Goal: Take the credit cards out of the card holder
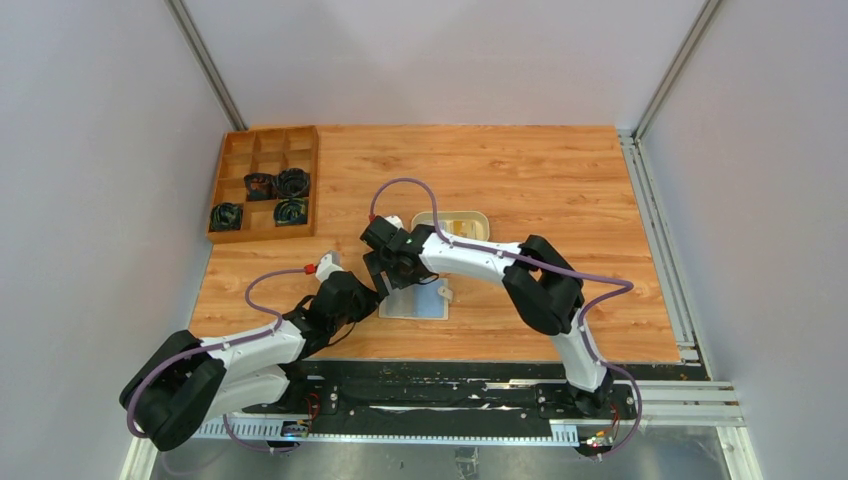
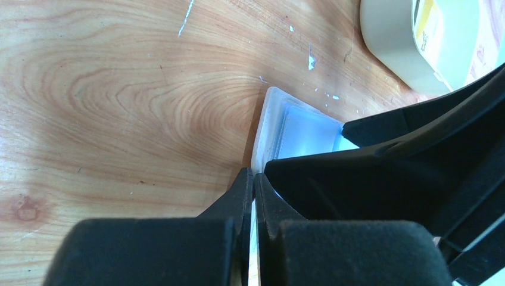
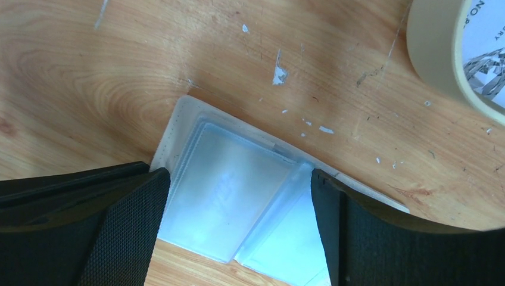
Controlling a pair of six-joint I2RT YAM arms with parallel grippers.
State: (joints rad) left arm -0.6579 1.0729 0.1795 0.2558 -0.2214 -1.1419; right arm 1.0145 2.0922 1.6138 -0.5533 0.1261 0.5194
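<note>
the card holder point(image 3: 220, 196) is pinched at its edge by the left pincer point(image 2: 254, 182); the right pincer point(image 3: 237, 176) — spread wide — is held above it.

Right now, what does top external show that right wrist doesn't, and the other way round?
Only top external: both arms whole, and the wooden divider box holding dark items at the far left. Only right wrist: the right gripper open over the card holder, whose pale-blue pockets show up close. Both: the card holder, the cream tray and the wooden table.
</note>
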